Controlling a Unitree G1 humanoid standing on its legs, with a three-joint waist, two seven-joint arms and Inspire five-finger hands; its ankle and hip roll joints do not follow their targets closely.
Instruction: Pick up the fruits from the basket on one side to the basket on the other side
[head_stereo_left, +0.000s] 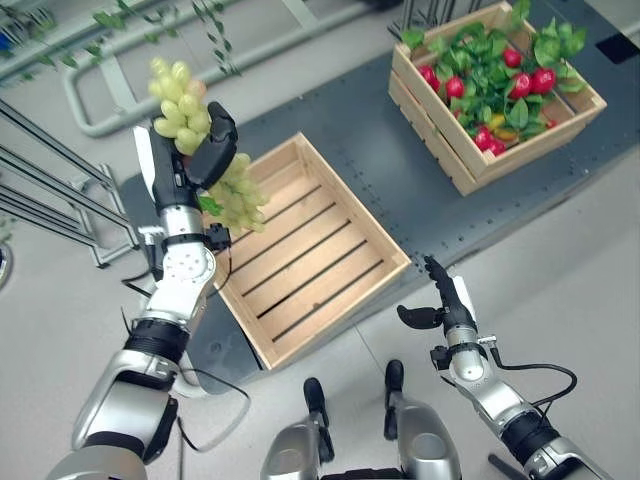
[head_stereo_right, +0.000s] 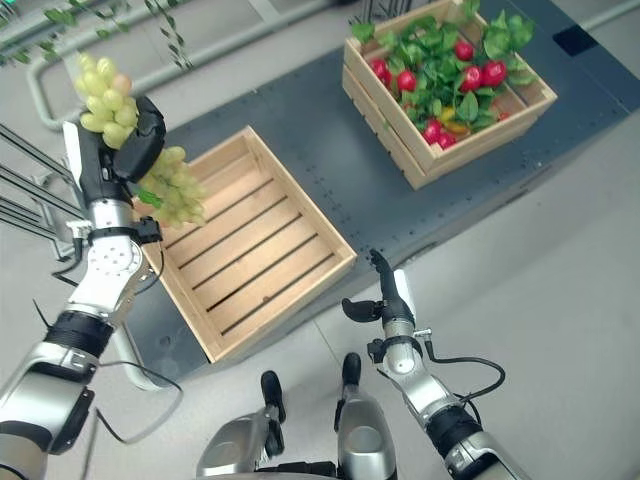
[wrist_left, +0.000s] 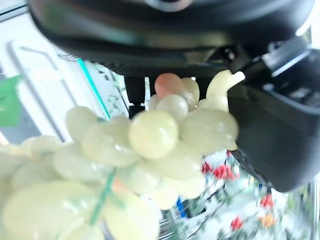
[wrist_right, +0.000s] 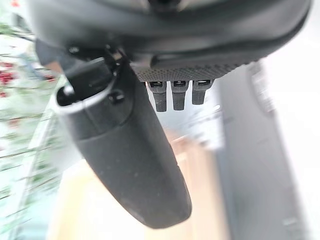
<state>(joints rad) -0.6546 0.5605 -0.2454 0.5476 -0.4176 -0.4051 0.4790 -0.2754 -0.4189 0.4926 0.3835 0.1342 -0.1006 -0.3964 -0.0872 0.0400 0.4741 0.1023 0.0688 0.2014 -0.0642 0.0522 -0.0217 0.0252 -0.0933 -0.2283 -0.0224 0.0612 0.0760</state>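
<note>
My left hand (head_stereo_left: 196, 150) is shut on a bunch of green grapes (head_stereo_left: 178, 110), held up above the left rim of the near wooden crate (head_stereo_left: 330, 290), which has bare slats inside. Part of the bunch (head_stereo_right: 172, 196) hangs below the hand over the crate's left edge. The grapes (wrist_left: 150, 145) sit right against the hand in the left wrist view. The far wooden crate (head_stereo_left: 470, 165) at the upper right holds red fruits (head_stereo_left: 530, 82) among green leaves. My right hand (head_stereo_left: 445, 305) is open and empty, low on the right beside the near crate's corner.
Both crates stand on a dark grey platform (head_stereo_left: 390, 180) running diagonally. Pale metal railing (head_stereo_left: 90, 110) and bars lie on the floor to the left. Leafy vines (head_stereo_left: 215, 25) hang at the top. Light floor (head_stereo_left: 560, 290) spreads to the right.
</note>
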